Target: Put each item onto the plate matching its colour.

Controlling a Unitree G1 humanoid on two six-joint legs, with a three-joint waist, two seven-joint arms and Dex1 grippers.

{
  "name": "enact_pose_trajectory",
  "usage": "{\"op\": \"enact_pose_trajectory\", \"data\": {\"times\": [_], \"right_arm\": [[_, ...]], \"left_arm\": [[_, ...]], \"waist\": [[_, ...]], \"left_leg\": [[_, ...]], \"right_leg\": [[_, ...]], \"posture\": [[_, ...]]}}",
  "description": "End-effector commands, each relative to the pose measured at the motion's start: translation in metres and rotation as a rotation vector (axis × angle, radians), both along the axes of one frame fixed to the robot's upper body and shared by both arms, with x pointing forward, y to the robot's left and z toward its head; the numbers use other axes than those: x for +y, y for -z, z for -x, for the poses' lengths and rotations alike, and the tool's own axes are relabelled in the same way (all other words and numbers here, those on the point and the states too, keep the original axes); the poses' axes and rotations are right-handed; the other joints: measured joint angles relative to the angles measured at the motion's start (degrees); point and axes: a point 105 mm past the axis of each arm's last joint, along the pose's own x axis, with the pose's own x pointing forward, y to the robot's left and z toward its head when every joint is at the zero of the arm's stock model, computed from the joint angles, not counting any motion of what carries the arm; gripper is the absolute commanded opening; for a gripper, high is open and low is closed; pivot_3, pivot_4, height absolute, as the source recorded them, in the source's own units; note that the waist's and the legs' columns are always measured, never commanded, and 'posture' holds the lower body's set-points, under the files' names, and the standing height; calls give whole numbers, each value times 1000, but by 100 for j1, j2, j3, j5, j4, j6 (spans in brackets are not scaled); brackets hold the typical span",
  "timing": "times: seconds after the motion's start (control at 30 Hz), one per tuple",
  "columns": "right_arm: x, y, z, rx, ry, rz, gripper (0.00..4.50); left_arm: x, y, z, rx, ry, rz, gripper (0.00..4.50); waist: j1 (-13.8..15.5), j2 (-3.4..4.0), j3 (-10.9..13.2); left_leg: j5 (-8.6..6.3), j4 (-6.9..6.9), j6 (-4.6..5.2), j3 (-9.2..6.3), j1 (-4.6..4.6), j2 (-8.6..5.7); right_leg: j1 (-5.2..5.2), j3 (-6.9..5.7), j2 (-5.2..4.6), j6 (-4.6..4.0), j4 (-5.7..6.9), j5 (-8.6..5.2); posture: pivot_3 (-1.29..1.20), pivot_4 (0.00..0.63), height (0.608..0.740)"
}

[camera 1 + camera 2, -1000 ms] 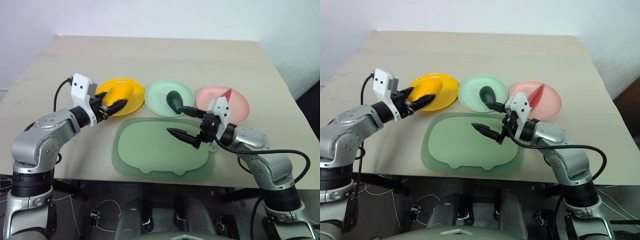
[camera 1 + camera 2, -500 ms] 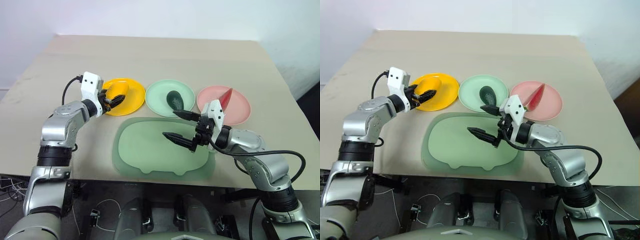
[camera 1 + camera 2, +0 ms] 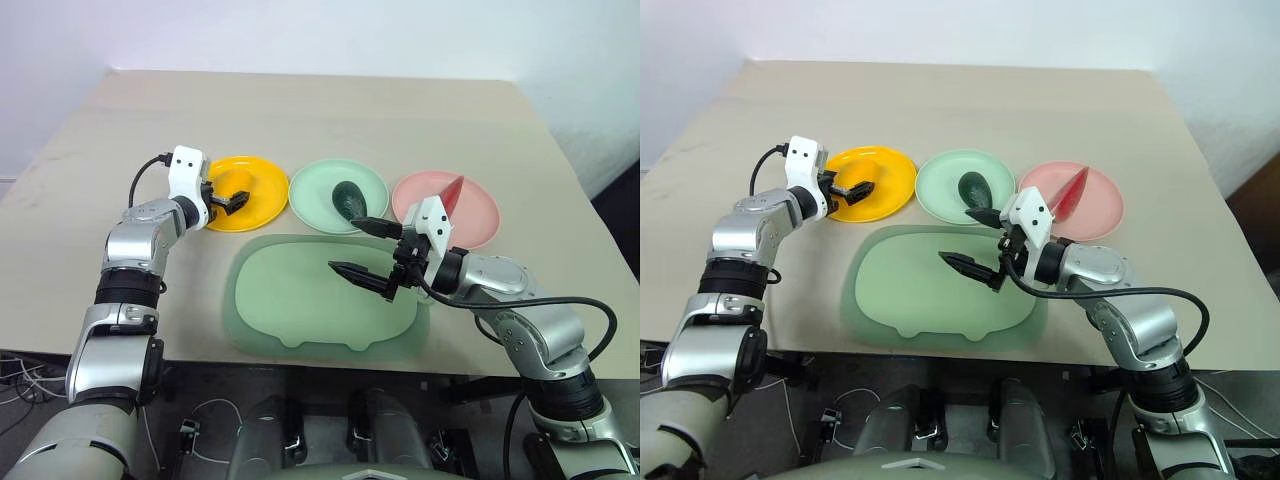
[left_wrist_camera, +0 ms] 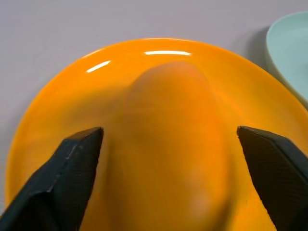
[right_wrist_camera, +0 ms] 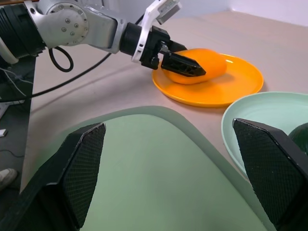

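Observation:
The yellow mango (image 4: pixel 173 144) lies on the orange-yellow plate (image 3: pixel 262 198). My left gripper (image 3: pixel 228 196) is open around the mango, a finger (image 4: pixel 79 166) standing clear of it on each side. On the mint green plate (image 3: pixel 318 188) rests the dark green avocado (image 3: pixel 348 197). The red watermelon wedge (image 3: pixel 452 192) leans on the pink plate (image 3: pixel 482 216). My right gripper (image 3: pixel 345 245) hovers open and empty over the pale green tray (image 3: pixel 290 310), just in front of the green plate.
The three plates stand in a row across the middle of the tan table (image 3: pixel 330 110), with the large tray in front of them near the front edge. A black cable (image 3: pixel 140 175) loops from my left wrist.
My left arm reached forward and down, set the mango on the orange-yellow plate, and its fingers opened off it. The right gripper stayed over the tray.

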Motion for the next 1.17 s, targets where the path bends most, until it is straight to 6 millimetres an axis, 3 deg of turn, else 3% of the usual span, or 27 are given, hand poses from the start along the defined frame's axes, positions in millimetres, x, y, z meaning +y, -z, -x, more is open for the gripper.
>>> {"op": "enact_pose_trajectory", "data": {"times": [0.03,0.17,0.27,0.43,0.57,0.67,0.83,1.03,1.17], "right_arm": [[-3,-8,3,-50,-4,-5,4500],[-5,-6,6,-48,-5,-6,4500],[-7,-4,8,-48,-4,-8,4500],[-10,-3,9,-53,21,-16,4500],[-21,-6,11,-45,71,-51,4500],[-24,-9,14,-30,83,-82,4500],[-25,-2,18,-7,82,-59,4500],[-33,6,19,13,96,-41,4500],[-32,-1,17,-13,106,-55,4500]], "left_arm": [[3,-43,2,-154,16,-8,4492],[3,-67,22,-233,79,-11,4492],[6,-74,44,-254,129,-25,4492],[12,-60,82,-261,242,1,4492],[10,-37,130,-254,434,34,4492],[12,-31,146,-254,486,72,4492],[11,-5,159,-197,563,7,4492],[11,-4,157,-262,535,37,4492],[11,1,157,-258,526,43,4492]], "waist": [[3,-2,1],[-22,-3,2],[-43,-2,2],[-29,-1,2],[-12,0,2],[15,0,3],[-8,6,-1],[-5,5,-2],[-30,5,-1]], "left_leg": [[0,0,0,0,0,0],[0,1,1,0,-1,0],[0,-1,0,0,2,2],[0,-1,0,1,7,3],[-2,-3,1,0,5,1],[-3,-4,1,-1,2,1],[-18,-69,27,6,12,-2],[3,-81,-9,11,8,-5],[6,-81,-12,12,11,-4]], "right_leg": [[0,0,0,0,0,0],[0,0,0,0,0,0],[0,0,2,2,6,0],[3,0,3,2,5,-3],[4,0,-2,-12,-4,-12],[1,0,-3,-16,-12,-14],[27,0,9,-12,-103,3],[7,0,7,-23,-100,10],[5,0,8,-21,-91,9]], "posture": [[0,150,696],[0,150,696],[0,150,696],[0,150,696],[0,150,696],[0,150,696],[0,150,696],[0,150,696],[0,150,696]]}}
